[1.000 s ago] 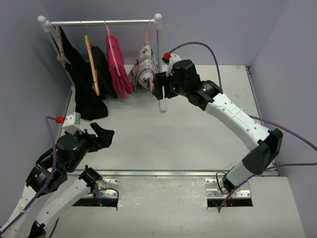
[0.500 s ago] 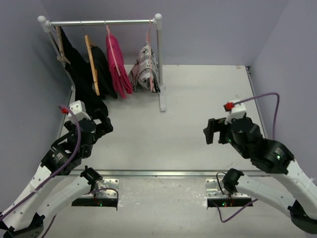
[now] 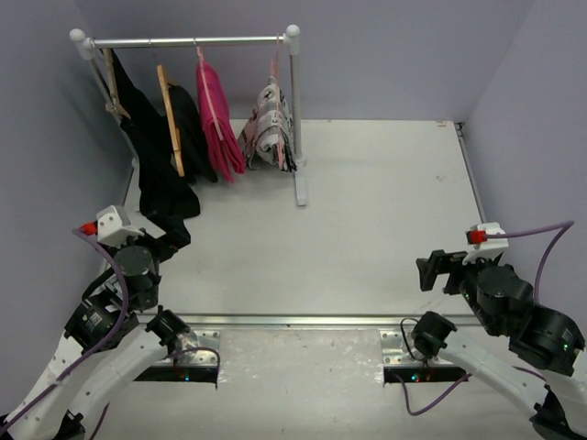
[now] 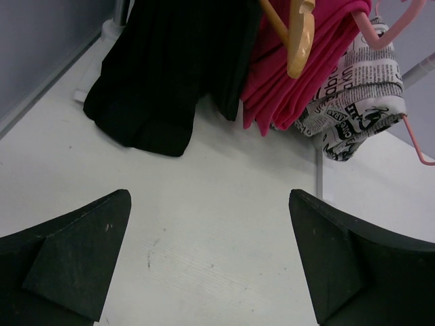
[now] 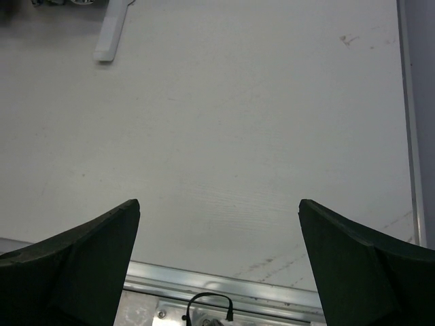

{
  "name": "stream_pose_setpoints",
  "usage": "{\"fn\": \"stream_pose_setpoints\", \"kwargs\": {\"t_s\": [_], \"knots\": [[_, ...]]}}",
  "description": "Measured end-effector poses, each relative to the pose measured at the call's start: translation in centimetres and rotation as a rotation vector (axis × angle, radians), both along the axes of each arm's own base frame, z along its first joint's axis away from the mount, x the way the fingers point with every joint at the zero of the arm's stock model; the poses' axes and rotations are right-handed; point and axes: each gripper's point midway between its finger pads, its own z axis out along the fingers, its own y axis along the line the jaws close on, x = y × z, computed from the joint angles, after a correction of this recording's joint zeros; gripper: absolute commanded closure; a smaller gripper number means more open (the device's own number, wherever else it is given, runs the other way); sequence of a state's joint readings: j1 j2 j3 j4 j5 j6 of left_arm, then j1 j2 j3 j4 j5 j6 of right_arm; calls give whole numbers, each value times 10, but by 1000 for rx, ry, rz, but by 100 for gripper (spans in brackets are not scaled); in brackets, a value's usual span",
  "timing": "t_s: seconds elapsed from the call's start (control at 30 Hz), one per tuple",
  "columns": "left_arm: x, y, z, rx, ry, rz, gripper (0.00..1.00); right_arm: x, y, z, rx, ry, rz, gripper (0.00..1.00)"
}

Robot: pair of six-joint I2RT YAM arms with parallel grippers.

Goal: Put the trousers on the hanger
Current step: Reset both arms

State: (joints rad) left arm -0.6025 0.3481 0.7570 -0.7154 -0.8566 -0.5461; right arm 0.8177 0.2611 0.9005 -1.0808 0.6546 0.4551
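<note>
Black garments (image 3: 158, 179), pink garment (image 3: 218, 128) hanging on metal rail (image 3: 183, 41)

Cloth, wood, wire and matt plastic over a dull white table.
Ahead of the left gripper (image 4: 209, 197), whose fingers (image 4: 68, 258) are grainy matt black plastic, hang soft white cloth trousers printed with black newsprint (image 4: 360, 88) on a thin, smooth pink wire-like hanger (image 4: 378, 41). Beside them are a bright pink cloth garment (image 4: 299, 81), matt black cloth garments (image 4: 163, 75) and a smooth, lightly glossy wooden hanger (image 4: 300, 41). Between the jaws of the right gripper (image 5: 219, 204), the white table (image 5: 238, 122) looks matt and faintly scuffed, edged by a brushed metal strip (image 5: 272, 280).
</note>
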Motion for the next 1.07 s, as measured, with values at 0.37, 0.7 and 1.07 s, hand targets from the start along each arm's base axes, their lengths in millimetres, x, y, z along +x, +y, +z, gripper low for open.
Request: {"fn": "stream_pose_setpoints", "kwargs": {"t_s": [0.37,0.7,1.07], "knots": [[4,-3,-6,14,31,-2,0,12,14,-19,-79,65,11,1],[-2,-1,0,-14,-5,-11,0,25,25,-44,-144,122,-1,1],[-1,-3,0,-16,-3,-24,0,28,22,-40,-130,90,-30,1]]}}
